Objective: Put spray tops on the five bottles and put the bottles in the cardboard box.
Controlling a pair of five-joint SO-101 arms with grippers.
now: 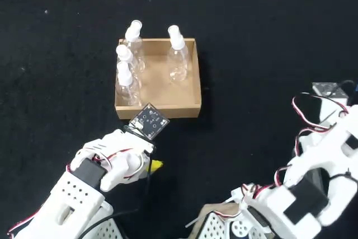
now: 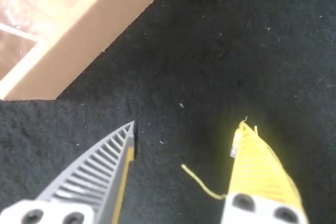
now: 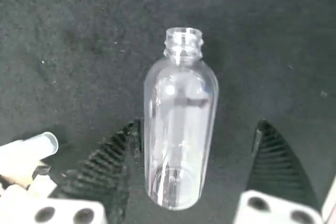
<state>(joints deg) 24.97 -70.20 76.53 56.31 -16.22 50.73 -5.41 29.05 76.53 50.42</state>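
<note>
1. The black table (image 1: 268,54) carries everything we see.
2. The left arm (image 1: 95,177) comes in from the table's 7 o'clock and the right arm (image 1: 313,183) from its 5 o'clock.
3. The cardboard box (image 1: 158,110) sits open-topped just left of the table's centre, at about 12 o'clock from the left arm's wrist.
4. The left gripper (image 2: 184,129) hangs over bare table near the box's 6 o'clock wall. Its grey and yellow jaws are spread wide with nothing between them.
5. The right gripper (image 3: 197,124) has its black jaws parted around a clear bottle. One jaw is just beside the bottle's wall and the other is well apart from it.
6. That uncapped bottle (image 3: 178,145) has a bare threaded neck pointing away from the gripper. We cannot tell whether it lies flat or is tilted on the table.
7. Inside the box, a row of three bottles (image 1: 127,74) with white spray tops lines the 9 o'clock wall.
8. A lone bottle (image 1: 178,62), also topped, stands toward the box's 1 o'clock corner.
9. A white plastic piece (image 3: 26,153) shows beside the right gripper; we cannot tell what it is.
10. A thin yellow strand (image 2: 199,182) hangs loose from the left gripper's yellow jaw.
</note>
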